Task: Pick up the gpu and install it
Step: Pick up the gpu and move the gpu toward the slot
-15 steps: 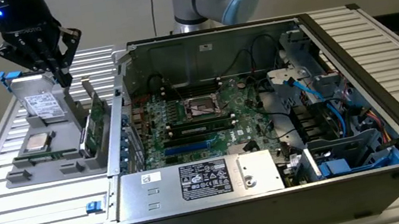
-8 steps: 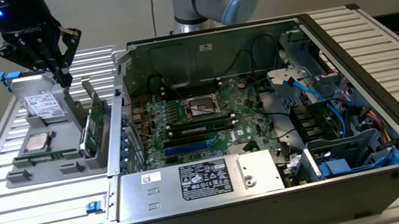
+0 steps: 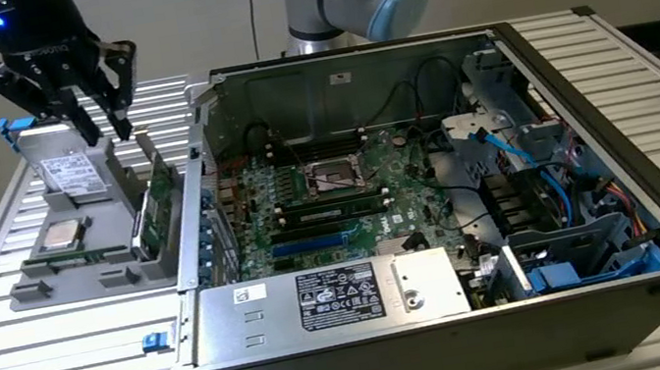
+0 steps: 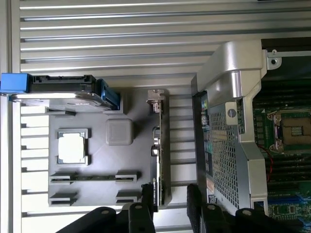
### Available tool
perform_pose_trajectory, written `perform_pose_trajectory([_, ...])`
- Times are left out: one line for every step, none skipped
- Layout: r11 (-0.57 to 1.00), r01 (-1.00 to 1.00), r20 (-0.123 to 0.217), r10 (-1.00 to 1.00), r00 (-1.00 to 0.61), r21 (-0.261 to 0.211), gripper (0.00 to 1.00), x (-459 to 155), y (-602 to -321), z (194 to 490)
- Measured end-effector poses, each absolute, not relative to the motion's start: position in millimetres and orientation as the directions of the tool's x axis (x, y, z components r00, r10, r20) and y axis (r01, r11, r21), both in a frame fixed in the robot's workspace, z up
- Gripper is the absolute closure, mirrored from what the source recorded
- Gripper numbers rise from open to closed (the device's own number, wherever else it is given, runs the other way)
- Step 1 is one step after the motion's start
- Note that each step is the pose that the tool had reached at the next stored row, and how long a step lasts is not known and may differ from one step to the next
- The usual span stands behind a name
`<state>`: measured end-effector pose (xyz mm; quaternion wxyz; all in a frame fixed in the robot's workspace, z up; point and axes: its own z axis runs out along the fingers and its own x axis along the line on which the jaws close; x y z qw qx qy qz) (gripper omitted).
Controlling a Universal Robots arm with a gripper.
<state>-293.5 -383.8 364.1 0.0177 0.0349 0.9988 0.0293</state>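
The gpu [image 3: 158, 200] is a green card standing on its edge in a slot on the side of the grey parts holder [image 3: 47, 284] nearest the computer case. In the wrist view the gpu [image 4: 159, 145] appears edge-on, with its metal bracket at one end. My gripper [image 3: 110, 133] hangs above the holder, a little above the card, and is open. Its two black fingers [image 4: 144, 201] stand apart on either side of the card's line, with nothing between them; the gripper [image 4: 169, 204] is over the card's end.
The open computer case [image 3: 336, 53] lies at the exterior view's right of the holder, motherboard [image 3: 332, 195] exposed and power supply [image 3: 335, 298] at the front. The holder also carries a hard drive [image 3: 70, 173], a processor [image 3: 60, 236] and a memory stick [image 4: 92, 177].
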Motion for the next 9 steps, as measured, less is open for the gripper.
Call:
perform_pose_trajectory([0.996,0.069,-0.033,0.071,-0.997,0.060,0.63,-293.7,-383.7,364.0])
perform_pose_trajectory([0.996,0.069,-0.034,0.071,-0.997,0.060,0.56,-294.1,-383.7,363.7])
perform_pose_trajectory([0.996,0.069,-0.034,0.071,-0.997,0.060,0.56,-294.3,-383.7,363.6])
perform_pose_trajectory([0.996,0.069,-0.035,0.071,-0.997,0.060,0.56,-294.5,-383.7,363.6])
perform_pose_trajectory([0.996,0.069,-0.035,0.071,-0.997,0.060,0.56,-294.5,-383.7,363.6])
perform_pose_trajectory([0.996,0.069,-0.035,0.071,-0.997,0.061,0.56,-294.6,-383.7,363.5])
perform_pose_trajectory([0.996,0.069,-0.035,0.071,-0.997,0.062,0.56,-294.7,-383.8,363.0])
perform_pose_trajectory([0.996,0.069,-0.035,0.071,-0.997,0.063,0.56,-295.8,-383.8,362.2])
perform_pose_trajectory([0.996,0.069,-0.036,0.071,-0.997,0.064,0.56,-298.7,-383.8,360.9])
